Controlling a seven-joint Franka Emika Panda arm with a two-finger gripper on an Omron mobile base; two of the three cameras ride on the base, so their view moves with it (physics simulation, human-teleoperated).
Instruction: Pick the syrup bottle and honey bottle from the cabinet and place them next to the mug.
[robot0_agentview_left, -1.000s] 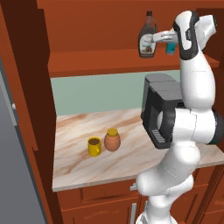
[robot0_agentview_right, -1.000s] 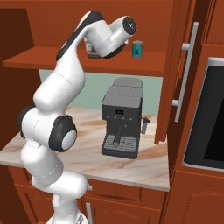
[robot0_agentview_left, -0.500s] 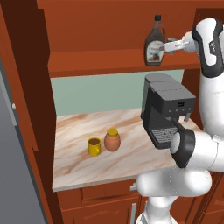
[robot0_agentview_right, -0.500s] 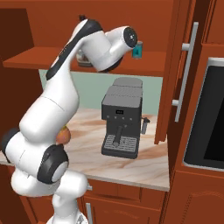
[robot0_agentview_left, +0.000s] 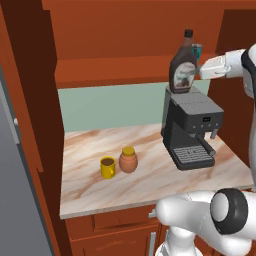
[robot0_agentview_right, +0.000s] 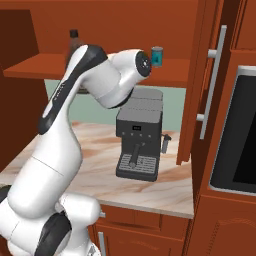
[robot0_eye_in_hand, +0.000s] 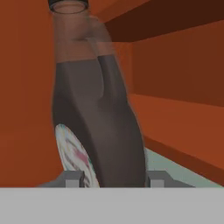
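**Syrup out of the cabinet, honey already down**

The gripper (robot0_agentview_left: 197, 71) clasps the syrup (robot0_agentview_left: 182, 65), apparently clear of the cabinet (robot0_agentview_left: 125, 72) shelf, above the coffee machine (robot0_agentview_left: 192, 127). Honey (robot0_agentview_left: 128, 159) sits just beside the mug (robot0_agentview_left: 107, 167). Next: carry it left and down, skirting the machine.

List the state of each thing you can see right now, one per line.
syrup bottle: upright, held in front of the shelf, above the coffee machine
tool: shut on the syrup bottle
honey bottle: upright on the counter, lid on, beside the mug
mug: upright on the counter
teal can: upright on the cabinet shelf
coffee machine: standing on the counter
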